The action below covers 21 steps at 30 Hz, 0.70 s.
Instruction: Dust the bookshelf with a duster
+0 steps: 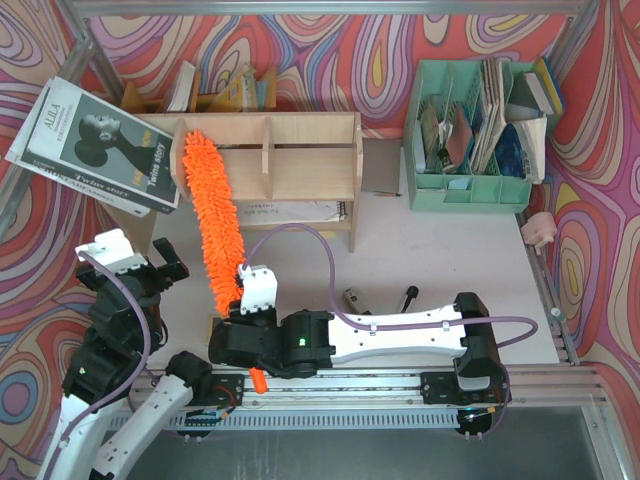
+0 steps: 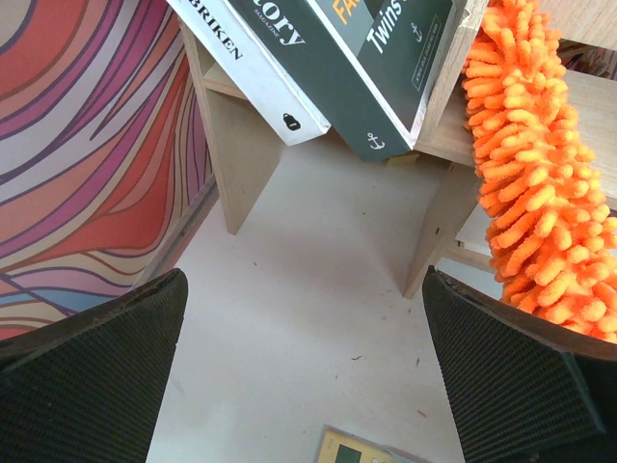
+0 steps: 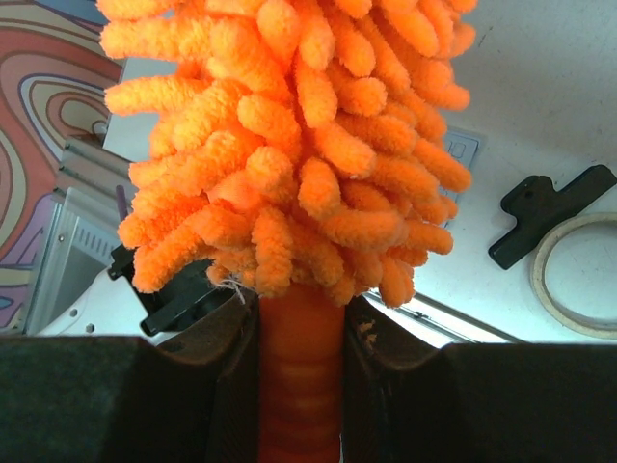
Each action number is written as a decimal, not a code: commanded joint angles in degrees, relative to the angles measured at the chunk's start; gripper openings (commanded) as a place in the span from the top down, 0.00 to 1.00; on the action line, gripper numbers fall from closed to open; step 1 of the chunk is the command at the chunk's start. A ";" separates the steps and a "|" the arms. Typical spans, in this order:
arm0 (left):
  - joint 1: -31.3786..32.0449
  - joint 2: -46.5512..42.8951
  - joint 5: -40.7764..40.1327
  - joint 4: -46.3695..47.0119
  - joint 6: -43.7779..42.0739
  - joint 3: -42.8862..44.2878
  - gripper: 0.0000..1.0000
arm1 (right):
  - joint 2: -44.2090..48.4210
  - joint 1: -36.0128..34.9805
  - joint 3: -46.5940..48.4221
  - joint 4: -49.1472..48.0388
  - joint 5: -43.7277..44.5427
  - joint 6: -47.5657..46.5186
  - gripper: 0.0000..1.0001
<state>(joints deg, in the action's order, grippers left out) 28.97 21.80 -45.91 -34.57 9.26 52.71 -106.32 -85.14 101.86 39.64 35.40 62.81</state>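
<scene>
The plywood bookshelf point(image 1: 300, 150) stands at the back centre of the table. The orange fluffy duster point(image 1: 208, 215) runs from its left end down towards me, its far tip lying against the shelf's left compartment. My right gripper point(image 1: 243, 328) is shut on the duster's smooth orange handle point(image 3: 301, 367), just below the fluffy head point(image 3: 299, 145). My left gripper point(image 1: 166, 264) is open and empty, left of the duster above the table. Its view shows its gripper point(image 2: 308, 386), the shelf's leg point(image 2: 439, 231) and the duster point(image 2: 540, 193) to the right.
Magazines point(image 1: 95, 145) lean on the shelf's left end and show in the left wrist view point(image 2: 337, 68). A mint green file organizer point(image 1: 475, 135) stands back right. A notebook point(image 1: 290, 211) lies under the shelf. A black clip point(image 3: 549, 212) and a tape ring point(image 3: 576, 280) lie on the table.
</scene>
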 commanded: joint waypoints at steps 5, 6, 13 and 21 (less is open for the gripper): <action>-0.27 -0.45 -0.06 0.29 0.43 -0.27 0.01 | 0.28 0.54 1.05 2.81 0.93 2.46 1.00; -0.30 -0.45 -0.06 0.29 0.45 -0.26 0.01 | 0.36 0.89 1.01 2.75 0.16 2.41 1.00; -0.27 -0.76 -0.32 0.27 0.51 -0.37 0.01 | 3.31 -1.86 2.06 -0.42 7.90 -2.53 1.00; -0.27 0.12 -0.23 0.22 0.32 -0.27 0.01 | 7.44 -4.17 0.62 -1.92 14.13 -4.89 1.00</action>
<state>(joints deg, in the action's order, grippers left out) 28.97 21.80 -45.91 -34.57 9.26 52.71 -103.92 -89.45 102.15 39.90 42.72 59.99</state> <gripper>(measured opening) 0.985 0.335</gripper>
